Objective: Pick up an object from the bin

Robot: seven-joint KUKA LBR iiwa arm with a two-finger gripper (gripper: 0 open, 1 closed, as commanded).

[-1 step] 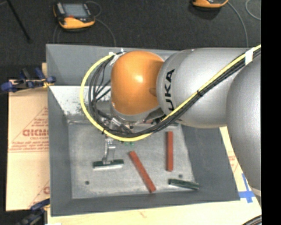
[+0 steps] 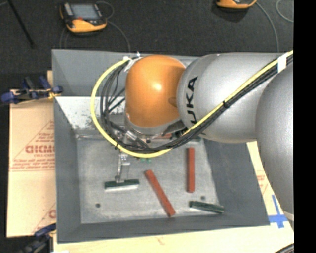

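Camera view: hanging gripper [image 2: 121, 178] right at green bar [image 2: 121, 185], lying flat at left of bin [image 2: 94, 158]; can't tell opening or hold. Risking slip: closing off-centre, pivoting thin bar away.

Floor [image 2: 91, 168] open left; sticks [image 2: 190, 170] rt.

The floor [image 2: 29, 59] around the workstation was dark, almost black, from where I stood. An orange-and-black device [image 2: 83, 17] lay on it at the far left. A second device [image 2: 236, 3] of the same colours sat farther right. Thin pale cables [image 2: 118, 34] curled over the dark surface near them.
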